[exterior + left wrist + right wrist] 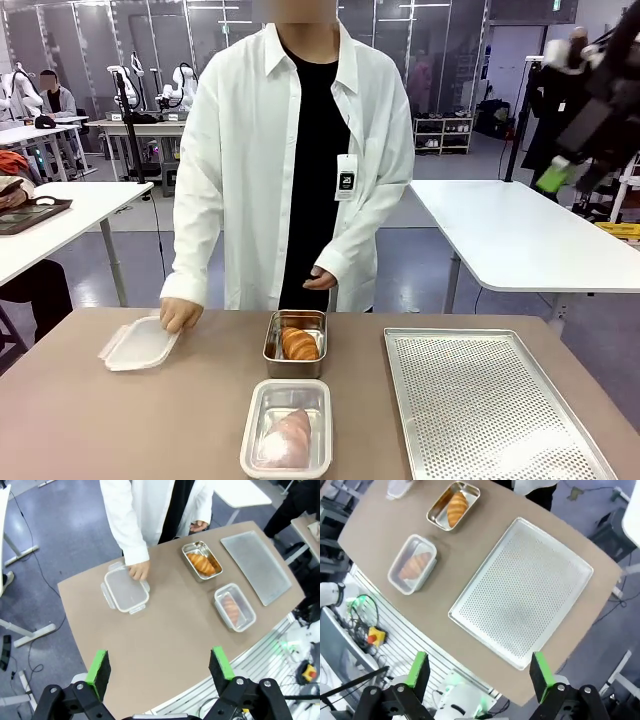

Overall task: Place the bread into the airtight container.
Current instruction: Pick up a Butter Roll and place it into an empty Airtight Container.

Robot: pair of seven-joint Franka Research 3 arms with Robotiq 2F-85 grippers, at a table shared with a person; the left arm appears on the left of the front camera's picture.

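Claws first: the left claw (160, 672) hangs high over the surface (165, 645) with its green pads spread wide and nothing between them; the right claw (479, 677) is likewise wide apart and empty, high above the perforated tray (525, 590) at the centre right of its view.

Below, at the middle of the front view, the bread (299, 343), a croissant, lies in an open metal pan (296, 343). Just nearer the robot sits a clear airtight container (287, 428), which seems to hold a pinkish item already. At the left, the person's hand (180, 313) rests on a lid (140, 344).

Risks, as I judge them: a hard pinch could crush the flaky croissant; the pan's walls could block the pads or the pan could slide; the occupied container seems to be closed with a lid; and the person's hand is close to the left arm's likely path.
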